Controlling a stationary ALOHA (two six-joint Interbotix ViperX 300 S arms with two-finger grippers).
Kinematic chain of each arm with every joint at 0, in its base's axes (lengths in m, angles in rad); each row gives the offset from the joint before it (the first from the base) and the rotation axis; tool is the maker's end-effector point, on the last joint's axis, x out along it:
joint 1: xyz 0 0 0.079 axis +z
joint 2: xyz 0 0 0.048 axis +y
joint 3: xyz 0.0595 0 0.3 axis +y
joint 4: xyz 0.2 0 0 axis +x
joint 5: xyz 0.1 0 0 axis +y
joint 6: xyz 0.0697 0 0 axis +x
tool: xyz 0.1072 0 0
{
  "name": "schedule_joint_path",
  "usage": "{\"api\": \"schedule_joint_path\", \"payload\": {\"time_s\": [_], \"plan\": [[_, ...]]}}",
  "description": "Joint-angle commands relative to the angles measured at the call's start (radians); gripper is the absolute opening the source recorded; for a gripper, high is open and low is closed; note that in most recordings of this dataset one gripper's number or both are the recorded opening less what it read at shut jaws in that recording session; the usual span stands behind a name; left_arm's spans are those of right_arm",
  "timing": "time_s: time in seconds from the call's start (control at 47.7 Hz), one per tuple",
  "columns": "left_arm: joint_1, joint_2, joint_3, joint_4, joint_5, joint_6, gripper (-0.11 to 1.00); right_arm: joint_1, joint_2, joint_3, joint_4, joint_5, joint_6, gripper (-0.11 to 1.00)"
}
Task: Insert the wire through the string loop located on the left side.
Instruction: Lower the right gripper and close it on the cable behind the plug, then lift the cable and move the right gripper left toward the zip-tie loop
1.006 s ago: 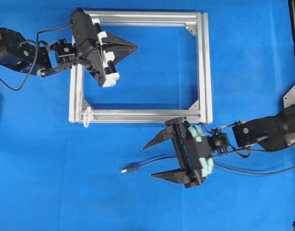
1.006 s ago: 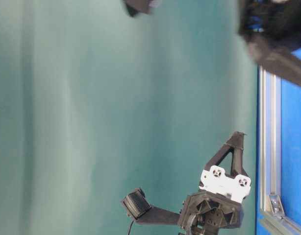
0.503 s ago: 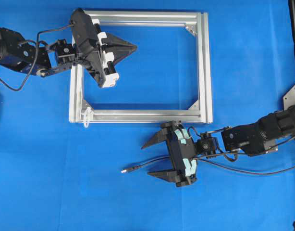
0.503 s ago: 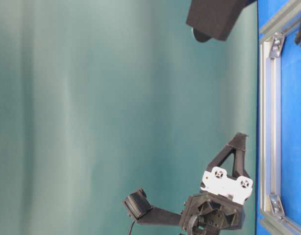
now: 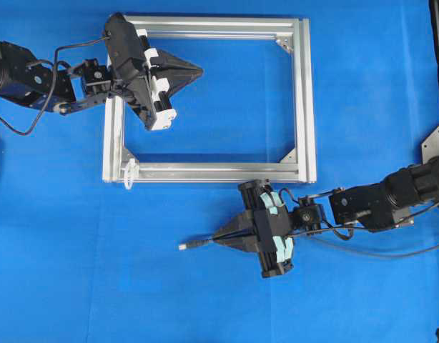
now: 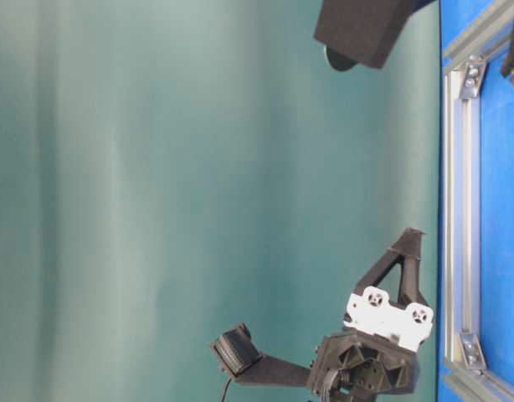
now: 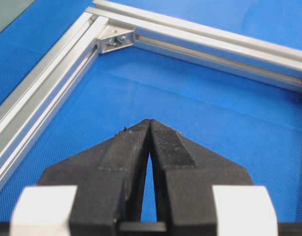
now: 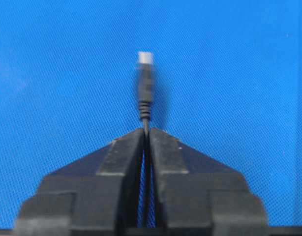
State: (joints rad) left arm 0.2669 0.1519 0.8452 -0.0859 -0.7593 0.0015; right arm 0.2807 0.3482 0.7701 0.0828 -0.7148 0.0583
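Overhead: right gripper (image 5: 221, 239) pinching wire (image 5: 196, 244); plug protrudes beyond fingertips.

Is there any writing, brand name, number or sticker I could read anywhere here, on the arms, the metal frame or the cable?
None: no readable text in any view.
The silver frame is bare metal, with no markings.
The left end effector shows plain black and white parts and the right end effector black and pale blue ones, no labels.
The wire and its plug carry no print; the plug is slightly blurred.

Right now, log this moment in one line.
right tool: shut on wire | left tool: shut, empty, above frame | string loop: unthreaded
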Motion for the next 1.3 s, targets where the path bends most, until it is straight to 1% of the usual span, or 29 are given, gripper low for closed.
{"api": "schedule_joint_path", "payload": {"time_s": [0.0, 0.377, 0.587, 0.692, 0.943, 1.027, 1.279], "plan": [[0.0, -0.034, -0.008, 0.002, -0.005, -0.002, 0.0, 0.003, -0.018, -0.008, -0.003, -0.012, -0.002, 0.01], [0.002, -0.034, -0.008, 0.002, 0.0, -0.003, 0.0, 0.003, -0.029, -0.009, -0.005, -0.003, 0.003, 0.0], [0.0, -0.034, -0.008, 0.002, 0.002, -0.003, 0.0, 0.003, -0.11, 0.02, -0.005, 0.02, -0.002, 0.0], [0.002, -0.034, -0.008, 0.002, 0.002, -0.008, 0.0, 0.003, -0.167, 0.032, -0.005, 0.051, -0.009, 0.0], [0.002, -0.034, -0.008, 0.002, 0.002, -0.008, 0.0, 0.003, -0.327, 0.043, -0.005, 0.198, -0.032, 0.0], [0.0, -0.034, -0.008, 0.002, 0.002, -0.008, 0.0, 0.002, -0.345, 0.041, -0.005, 0.215, -0.034, 0.0], [0.0, -0.034, -0.008, 0.002, 0.002, -0.008, 0.0, 0.002, -0.344, 0.043, -0.005, 0.221, -0.034, 0.0]]}}
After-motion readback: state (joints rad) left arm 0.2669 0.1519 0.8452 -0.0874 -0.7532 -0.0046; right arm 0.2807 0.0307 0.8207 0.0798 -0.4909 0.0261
